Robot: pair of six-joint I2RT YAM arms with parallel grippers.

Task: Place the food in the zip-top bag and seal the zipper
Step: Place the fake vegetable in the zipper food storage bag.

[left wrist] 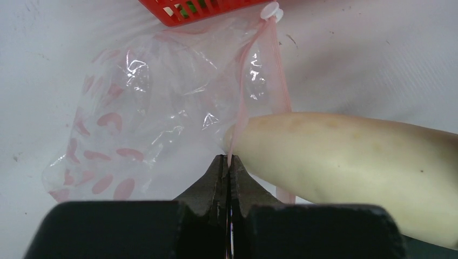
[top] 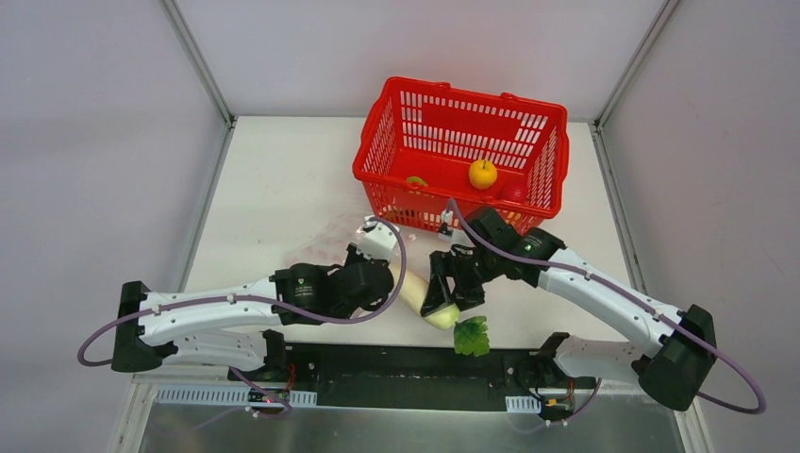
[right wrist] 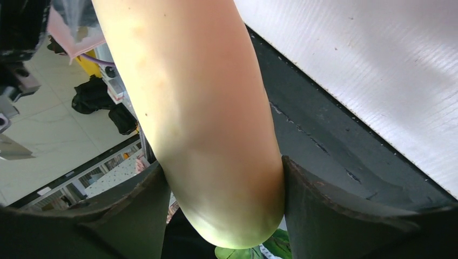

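- The left gripper [left wrist: 228, 161] is pinched fully shut on the thin pinkish-red zipper strip [left wrist: 240, 108] of the clear, crinkly zip-top plastic bag [left wrist: 146, 118]. The strip runs straight out from between its tips. It probably pins one lip so that the mouth gapes and the bag cannot slide when something is pushed in.
- The bag hangs crumpled above the white table [top: 274, 189] ahead of those tips. Its small white slider [left wrist: 270, 11] is at the far end of the strip, just beside the red mesh plastic basket [top: 462, 151].
- The right gripper [right wrist: 221, 216] holds the long white toy radish [right wrist: 194, 108] at a middling width, with a dark finger [right wrist: 135, 216] on each flank near the blunt end. Gripping it there seems meant to leave the long tapered part free to lead into the bag.
- The radish's tip sits just beside the left gripper's tips, at the zipper strip. Whether it has passed inside the plastic cannot be told.
- A green leafy piece [top: 472, 336] lies just below the right gripper, at the radish's near end. It is probably the radish's top.
- In the basket beyond the right gripper are a yellow ball [top: 482, 174], a red ball [top: 512, 192] and a small green piece [top: 416, 181]. Most of the food is therefore not yet bagged, and the zipper is unsealed.
- The next move calls for a push along the radish's own axis, past the left gripper's tips. The risk is that the tip catches the strip and folds the mouth shut.
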